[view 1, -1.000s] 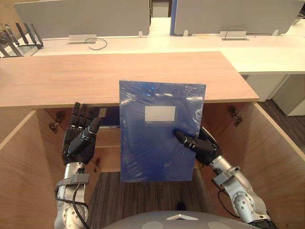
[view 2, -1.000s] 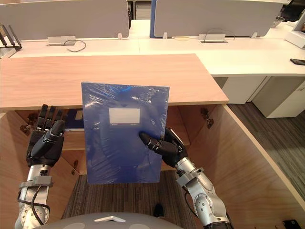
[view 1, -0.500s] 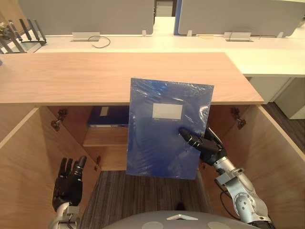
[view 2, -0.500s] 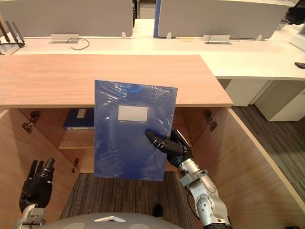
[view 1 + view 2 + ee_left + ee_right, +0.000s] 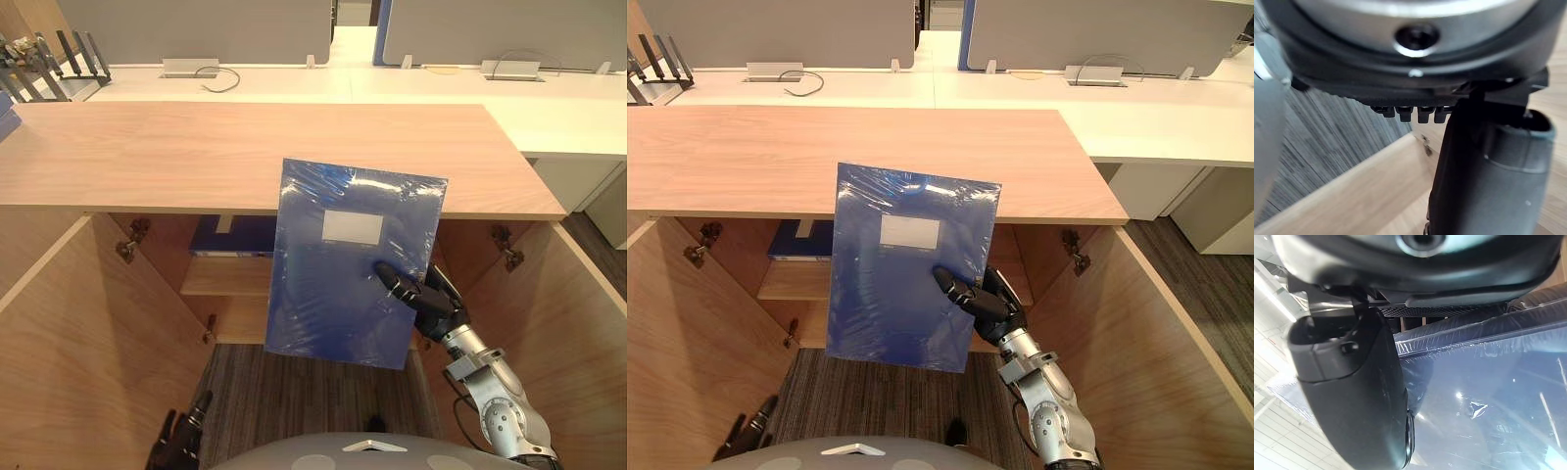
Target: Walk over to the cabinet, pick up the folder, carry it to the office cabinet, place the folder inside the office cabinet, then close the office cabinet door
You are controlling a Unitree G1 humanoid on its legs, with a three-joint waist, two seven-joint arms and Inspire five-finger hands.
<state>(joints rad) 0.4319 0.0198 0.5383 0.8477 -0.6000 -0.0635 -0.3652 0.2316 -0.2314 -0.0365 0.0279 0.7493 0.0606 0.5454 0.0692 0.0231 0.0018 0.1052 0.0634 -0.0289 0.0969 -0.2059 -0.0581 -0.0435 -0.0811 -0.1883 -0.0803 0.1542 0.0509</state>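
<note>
Right robot hand point(image 5: 423, 299), left eye: pinches folder point(image 5: 343, 279), centre frame, upright before open cabinet point(image 5: 245, 157). Pickup and carry done; placing and door closing left.
Right eye: left robot hand point(image 5: 749, 433) lower left, fingers slack, empty. Count: two folders, second folder point(image 5: 803, 238) on shelf point(image 5: 789, 284); two doors point(image 5: 686, 333) open.
Right wrist: thumb point(image 5: 1356, 391) on folder.

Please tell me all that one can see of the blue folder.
The blue folder is flat and rectangular, wrapped in shiny, wrinkled clear film, with a pale label on its upper front. It is held upright, slightly tilted, in front of the open cabinet. The right robot hand pinches its right edge, thumb on the front.
</note>
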